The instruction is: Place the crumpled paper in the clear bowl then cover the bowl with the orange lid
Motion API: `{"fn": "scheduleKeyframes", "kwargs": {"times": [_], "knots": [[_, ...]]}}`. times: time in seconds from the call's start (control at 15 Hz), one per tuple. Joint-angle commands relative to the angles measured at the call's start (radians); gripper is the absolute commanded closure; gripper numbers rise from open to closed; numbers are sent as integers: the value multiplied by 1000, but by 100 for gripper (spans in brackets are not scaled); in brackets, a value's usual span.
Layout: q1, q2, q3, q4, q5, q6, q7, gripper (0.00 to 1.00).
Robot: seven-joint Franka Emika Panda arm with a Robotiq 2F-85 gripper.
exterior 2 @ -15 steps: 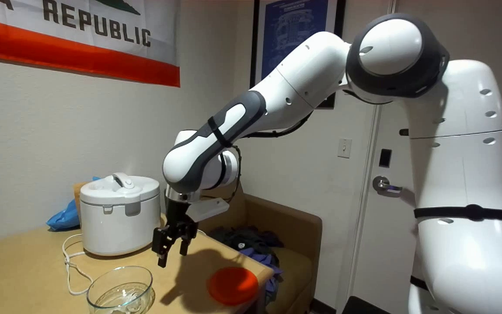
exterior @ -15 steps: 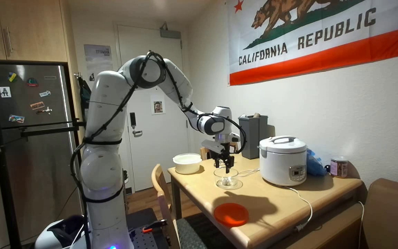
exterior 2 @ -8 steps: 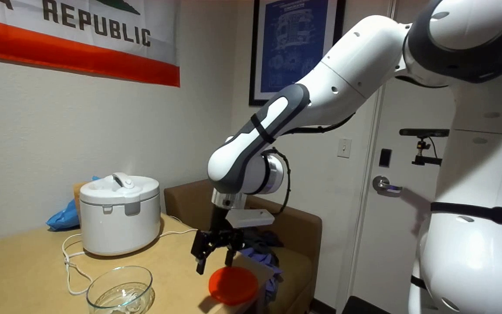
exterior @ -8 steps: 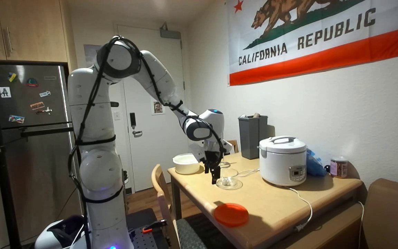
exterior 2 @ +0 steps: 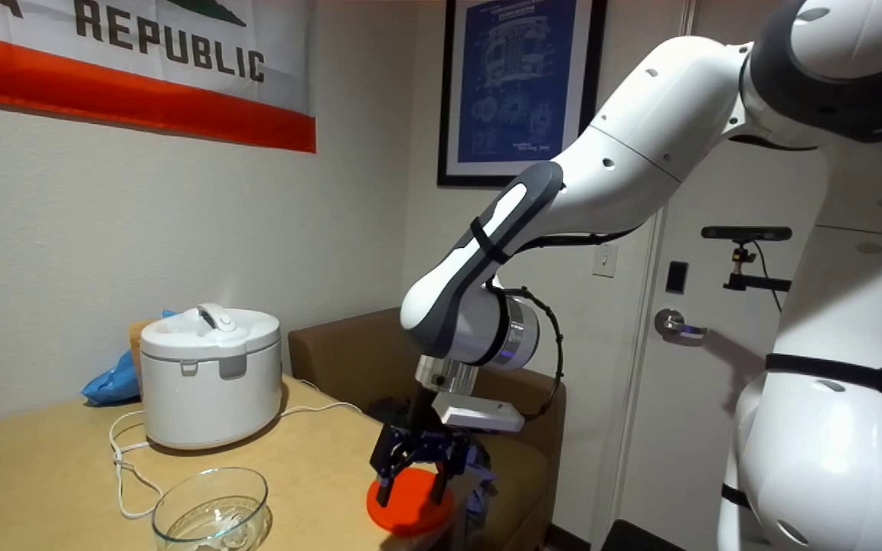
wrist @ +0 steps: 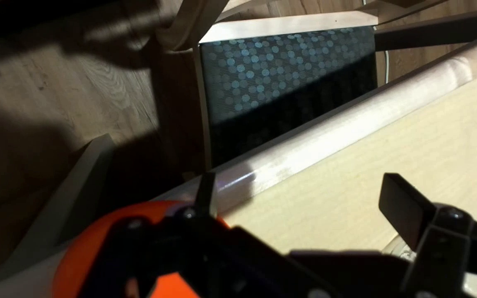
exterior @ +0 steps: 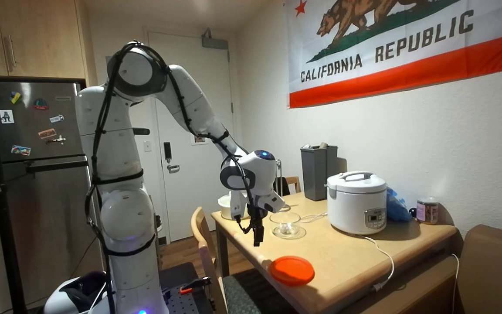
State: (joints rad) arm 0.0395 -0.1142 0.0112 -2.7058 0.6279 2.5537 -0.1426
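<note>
The clear bowl (exterior: pixel 273 223) stands on the table with the crumpled paper (exterior: pixel 286 229) inside. The bowl also shows in an exterior view (exterior 2: pixel 169 524), cut by the lower edge, and partly in the wrist view (wrist: pixel 392 246) behind a finger. The orange lid (exterior: pixel 292 271) lies flat near the table's edge; it also shows in an exterior view (exterior 2: pixel 410 519) and at the lower left of the wrist view (wrist: pixel 75 252). My gripper (exterior 2: pixel 411 499) is open and empty, pointing down above the table beside the lid. In the wrist view its fingers (wrist: pixel 299 182) are wide apart with bare tabletop between them.
A white rice cooker (exterior: pixel 356 205) with a cord (exterior 2: pixel 131 474) stands beyond the bowl. An opaque white bowl (exterior: pixel 227 211) and a grey bin (exterior: pixel 314 172) stand at the far end. A chair (wrist: pixel 288 70) stands by the table edge (wrist: pixel 346 128).
My gripper has moved from above the clear bowl to beside the orange lid, near the table's edge, and lower. It stays open. The bowl, paper and lid have not moved.
</note>
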Motion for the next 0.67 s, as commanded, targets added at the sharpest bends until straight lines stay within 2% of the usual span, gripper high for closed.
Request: {"fn": "scheduleKeyframes", "kwargs": {"times": [0.0,0.13,0.27,0.6], "knots": [[8,-1,-6,0,-1,-2,-4,0],[13,-1,-5,0,1,-2,-4,0],[15,22,-17,45,53,-39,-23,0],[-6,104,-23,133,113,-50,16,0]]}}
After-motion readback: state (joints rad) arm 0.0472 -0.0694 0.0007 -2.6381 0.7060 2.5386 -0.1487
